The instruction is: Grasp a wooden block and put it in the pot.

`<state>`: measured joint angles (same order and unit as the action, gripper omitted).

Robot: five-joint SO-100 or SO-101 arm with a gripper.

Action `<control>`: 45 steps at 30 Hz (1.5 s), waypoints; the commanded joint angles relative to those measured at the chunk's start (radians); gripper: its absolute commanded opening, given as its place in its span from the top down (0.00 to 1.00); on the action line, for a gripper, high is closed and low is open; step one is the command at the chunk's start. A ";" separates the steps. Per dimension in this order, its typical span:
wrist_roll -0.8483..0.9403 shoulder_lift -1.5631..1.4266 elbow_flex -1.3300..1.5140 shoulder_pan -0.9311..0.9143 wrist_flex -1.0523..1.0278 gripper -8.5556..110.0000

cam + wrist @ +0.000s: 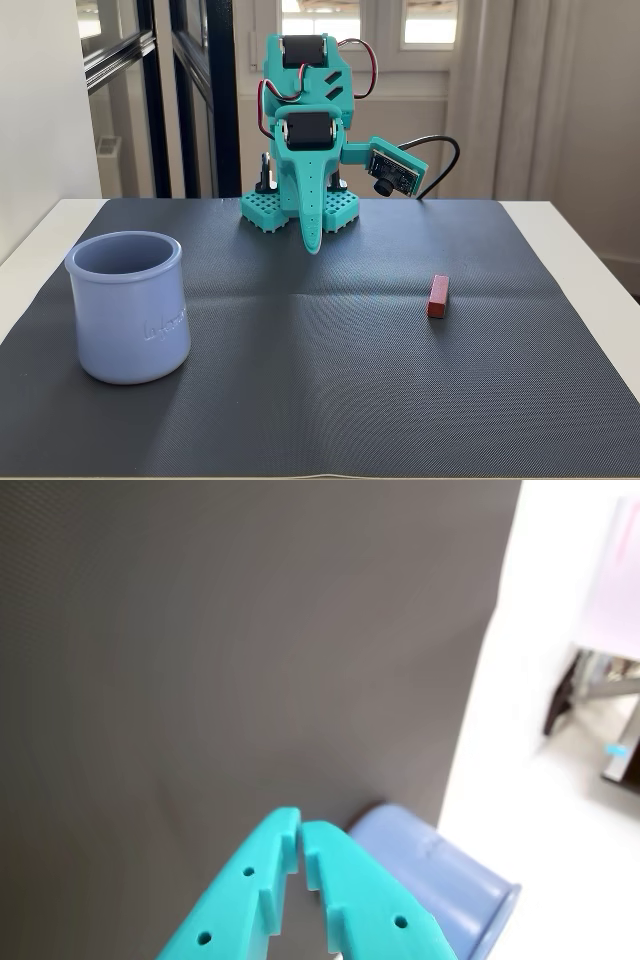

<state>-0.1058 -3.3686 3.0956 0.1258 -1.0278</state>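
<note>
The wooden block is a small red block lying on the dark mat, right of centre in the fixed view. It is out of the wrist view. The lavender-blue pot stands upright at the mat's left front; it also shows in the wrist view behind the fingers. My teal gripper is folded back at the arm's base at the far side, tips pointing down just above the mat, far from both. In the wrist view the gripper has its tips together with nothing between them.
A dark textured mat covers most of the white table. The arm's base stands at the mat's far edge. A wall and windows are behind it.
</note>
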 commanded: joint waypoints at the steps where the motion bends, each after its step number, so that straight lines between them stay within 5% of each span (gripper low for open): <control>1: -0.057 0.055 -0.104 0.043 0.006 0.93; 8: -0.397 0.347 -0.291 0.143 0.014 0.93; 27: -2.008 0.922 -0.561 0.520 0.015 0.93; 36: -2.281 1.193 -0.681 0.534 0.238 0.89; 45: -2.436 1.364 -0.718 0.537 0.245 0.82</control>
<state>-2.5142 -2.0126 2.4252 0.6581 -0.7869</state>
